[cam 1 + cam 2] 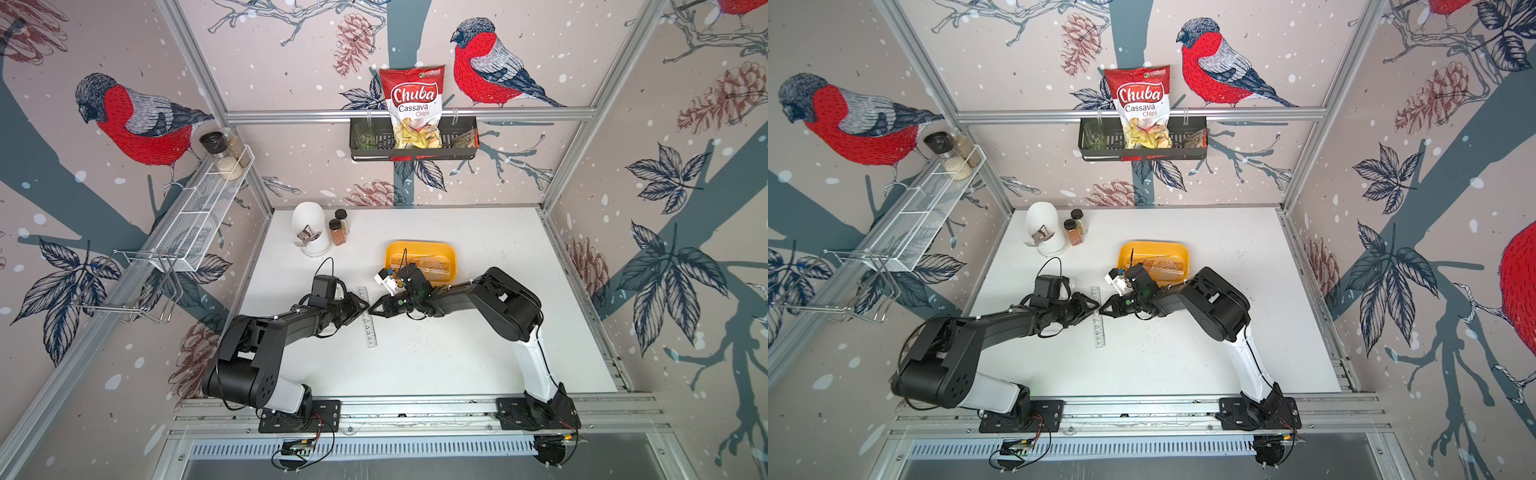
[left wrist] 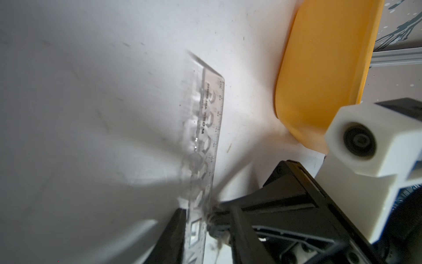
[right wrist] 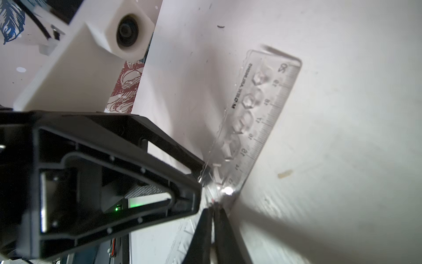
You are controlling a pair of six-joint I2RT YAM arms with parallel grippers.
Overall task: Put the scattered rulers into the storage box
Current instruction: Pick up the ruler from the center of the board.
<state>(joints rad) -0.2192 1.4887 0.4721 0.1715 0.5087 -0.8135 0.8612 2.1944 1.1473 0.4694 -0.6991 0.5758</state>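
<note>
Ruler [image 1: 371,332] (clear, stencil cut-outs) pinched by right claw [image 3: 214,205], left claw [image 2: 205,212] parted around it

the red-and-white chip bag [image 1: 413,104] is reading "chuba cassava chips". the clear ruler [image 3: 262,109] is showing scale numbers, 20, 19, 18 from its end; its printed lettering is coming out too blurred.

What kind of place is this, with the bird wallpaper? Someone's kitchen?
Probably a robot test booth dressed as a kitchen. A left arm and a right arm are bolted beside a white table, bare aluminium frame bars edge the wallpapered walls, and spice jars and a chips bag look like props.
</note>
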